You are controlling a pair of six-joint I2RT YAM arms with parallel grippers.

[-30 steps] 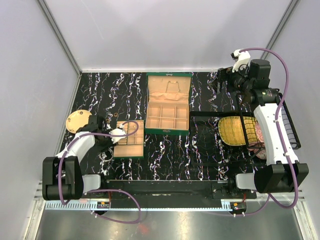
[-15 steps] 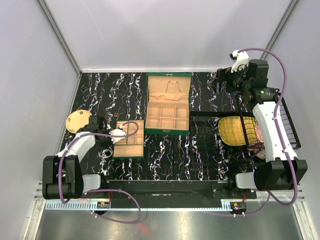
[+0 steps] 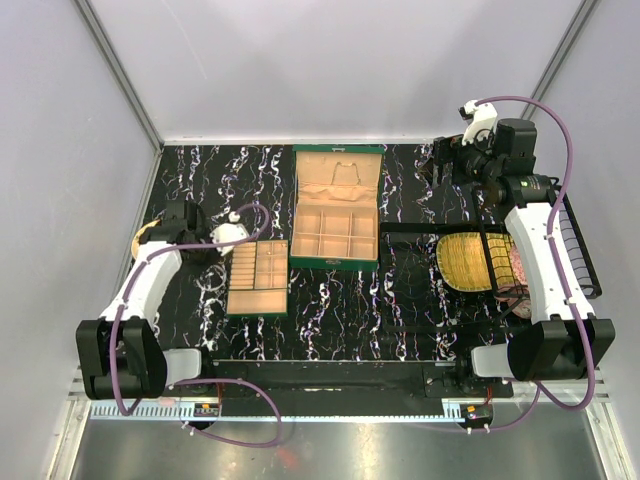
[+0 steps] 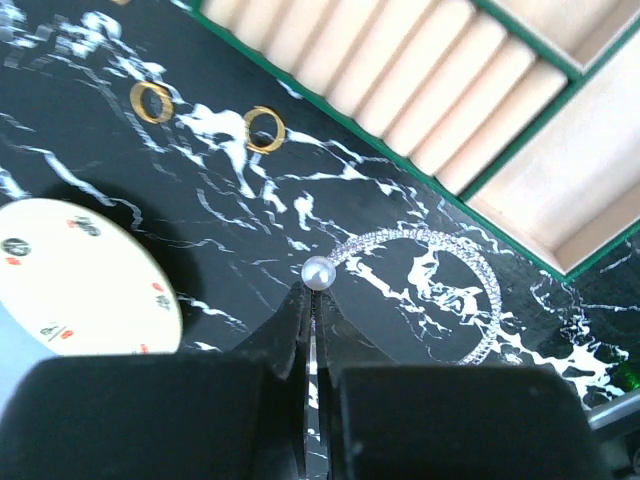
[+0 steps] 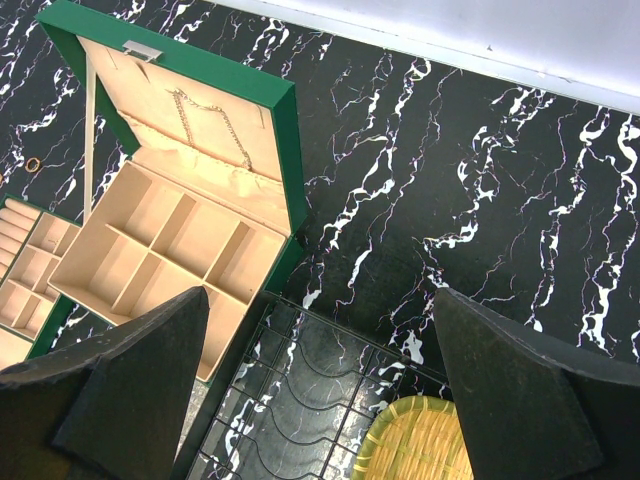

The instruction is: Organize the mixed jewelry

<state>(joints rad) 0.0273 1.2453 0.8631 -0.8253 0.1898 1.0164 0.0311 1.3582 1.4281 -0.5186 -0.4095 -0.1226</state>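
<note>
My left gripper [image 4: 313,290] is shut on the pearl-tipped end of a sparkly bracelet, which sticks out past the fingertips a hand's width above the table. The whitish sparkly bracelet loop [image 4: 478,300] hangs from the gripper. Two gold rings [image 4: 152,102] [image 4: 265,128] lie further off on the table. In the top view the left gripper [image 3: 208,247] is left of the tan compartmented tray [image 3: 257,277]. My right gripper [image 5: 320,295] is wide open and empty, high above the back right [image 3: 447,160]. A thin chain [image 5: 215,125] hangs in the lid of the green box [image 5: 290,130].
The open green box [image 3: 336,208] stands mid-table. A round pale disc [image 4: 70,280] lies left of the left gripper. A yellow woven mat [image 3: 470,260] sits on a black wire rack [image 3: 420,232] at the right. The tray's ridged ring section [image 4: 400,70] is close ahead.
My left gripper has moved from the tray's left edge up and a little back. The right arm has barely moved.
</note>
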